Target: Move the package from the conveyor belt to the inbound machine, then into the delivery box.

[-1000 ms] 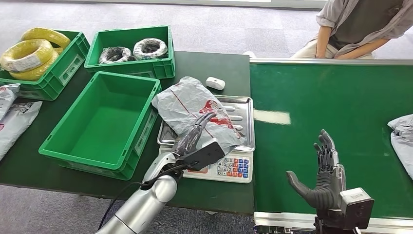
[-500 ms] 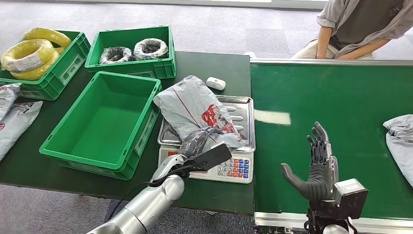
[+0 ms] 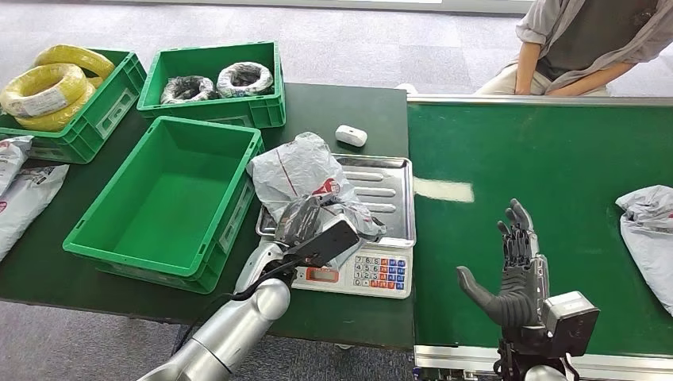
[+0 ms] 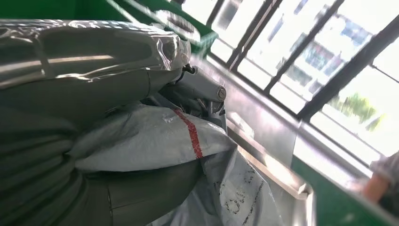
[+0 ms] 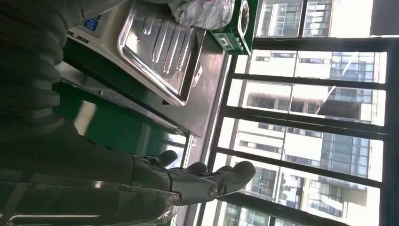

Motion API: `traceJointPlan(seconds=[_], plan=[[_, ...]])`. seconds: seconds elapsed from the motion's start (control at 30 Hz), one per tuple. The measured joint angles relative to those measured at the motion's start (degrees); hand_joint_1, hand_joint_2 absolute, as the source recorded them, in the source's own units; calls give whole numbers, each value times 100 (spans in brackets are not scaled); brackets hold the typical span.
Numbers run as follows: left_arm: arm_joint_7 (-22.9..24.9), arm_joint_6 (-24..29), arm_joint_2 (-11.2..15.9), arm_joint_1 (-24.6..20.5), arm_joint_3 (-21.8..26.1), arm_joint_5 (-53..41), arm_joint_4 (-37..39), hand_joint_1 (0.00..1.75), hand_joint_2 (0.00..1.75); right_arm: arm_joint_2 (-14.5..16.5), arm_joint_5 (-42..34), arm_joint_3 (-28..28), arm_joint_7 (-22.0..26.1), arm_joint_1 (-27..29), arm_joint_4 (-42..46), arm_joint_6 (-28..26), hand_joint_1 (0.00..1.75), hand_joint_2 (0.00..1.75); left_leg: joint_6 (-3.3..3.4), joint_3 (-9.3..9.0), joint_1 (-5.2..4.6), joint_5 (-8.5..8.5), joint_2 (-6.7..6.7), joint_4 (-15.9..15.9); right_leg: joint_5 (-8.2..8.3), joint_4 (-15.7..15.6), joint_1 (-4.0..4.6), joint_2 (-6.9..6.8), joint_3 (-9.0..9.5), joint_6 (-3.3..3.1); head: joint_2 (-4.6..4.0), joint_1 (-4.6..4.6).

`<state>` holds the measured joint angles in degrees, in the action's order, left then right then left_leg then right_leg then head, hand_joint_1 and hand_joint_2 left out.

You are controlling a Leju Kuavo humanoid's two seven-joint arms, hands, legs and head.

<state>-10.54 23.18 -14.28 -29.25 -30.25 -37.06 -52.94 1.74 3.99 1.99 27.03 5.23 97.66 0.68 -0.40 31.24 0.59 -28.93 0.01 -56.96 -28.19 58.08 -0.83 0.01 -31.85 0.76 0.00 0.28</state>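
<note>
A crumpled grey package (image 3: 305, 173) with red print lies over the left part of the scale's steel tray (image 3: 386, 184). My left hand (image 3: 301, 218) grips the package's near edge and has bunched it up; the left wrist view shows grey plastic (image 4: 155, 136) with a red stripe wrapped between thumb and fingers. Over the green conveyor belt (image 3: 555, 159) near its front edge, my right hand (image 3: 516, 278) stands with fingers spread, holding nothing; its dark fingers (image 5: 207, 179) show in the right wrist view. The big green box (image 3: 171, 198) sits just left of the scale.
A second grey package (image 3: 647, 230) lies at the belt's right edge. A person sits behind the belt (image 3: 587, 40). Two smaller green crates hold yellow coils (image 3: 48, 87) and wrapped coils (image 3: 218, 79). A small white device (image 3: 351, 135) lies behind the scale. More grey bags (image 3: 20, 190) lie far left.
My left hand has closed on the package and pulled it into a bunch toward the box side. The package on the belt has crept further into view. The right hand barely moved.
</note>
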Motion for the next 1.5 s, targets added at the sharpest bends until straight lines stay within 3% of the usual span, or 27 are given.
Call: traceJointPlan(seconds=[0.2,0.3,0.43,0.53,0.57,0.6,0.67,0.7,0.73,1.0,1.4,1.5], plan=[[82,687,379,387,52,-553,-1850,175,175,7,-6,56,90,257,22,-127,0,175,0,9,0,-1,0,1,-1,0,0,0,-5,0,0,1],[-59,1307,578,596,176,-910,-2600,175,175,9,-21,97,140,382,42,-224,0,175,-1,8,0,-1,2,1,-1,0,0,0,-5,0,0,0],[-471,1661,794,894,854,-1107,-3494,175,175,1,-59,172,209,653,90,-379,0,175,-1,7,1,-1,1,2,-1,0,1,0,-5,-1,0,1],[-329,1665,971,978,1551,-1084,-3719,175,175,12,-54,227,219,851,176,-434,0,175,-1,5,2,-1,3,4,-2,0,3,1,-5,-1,0,1],[-204,1661,1053,992,1758,-1068,-3731,157,175,21,-42,245,219,908,213,-445,0,175,-1,3,3,0,4,4,-2,0,4,2,-5,-2,0,-1],[-105,1657,1126,1006,1931,-1057,-3733,124,175,33,-28,261,219,955,249,-453,0,175,-2,2,4,0,5,4,-2,0,6,2,-5,-2,0,0],[4,1615,1236,1037,2167,-1033,-3733,37,175,51,-5,282,211,1009,306,-461,0,175,-3,2,6,2,5,4,-2,0,7,1,-3,-2,0,1],[56,1580,1282,1053,2246,-1016,-3732,11,175,63,4,290,202,1022,331,-457,0,175,-3,2,6,2,4,4,-2,0,7,0,-1,-2,0,2],[122,1548,1326,1077,2312,-1002,-3732,0,175,78,17,296,188,1029,355,-443,0,175,-3,2,5,2,4,4,-2,1,6,0,0,-2,0,2],[577,1176,1600,1351,2789,-1035,-3700,0,175,224,160,334,30,1061,493,-268,0,175,-3,3,4,1,7,4,-2,0,6,2,-4,-2,0,1],[242,22,1632,1793,2926,397,-3816,0,175,281,308,336,-86,1069,501,-181,0,175,-4,2,4,1,6,4,-2,0,6,2,-3,-2,0,1],[182,-637,1648,1893,2927,1073,-3937,0,175,299,330,342,-111,1076,510,-173,0,175,-4,3,4,1,6,4,-2,0,6,2,-3,-2,0,1]])
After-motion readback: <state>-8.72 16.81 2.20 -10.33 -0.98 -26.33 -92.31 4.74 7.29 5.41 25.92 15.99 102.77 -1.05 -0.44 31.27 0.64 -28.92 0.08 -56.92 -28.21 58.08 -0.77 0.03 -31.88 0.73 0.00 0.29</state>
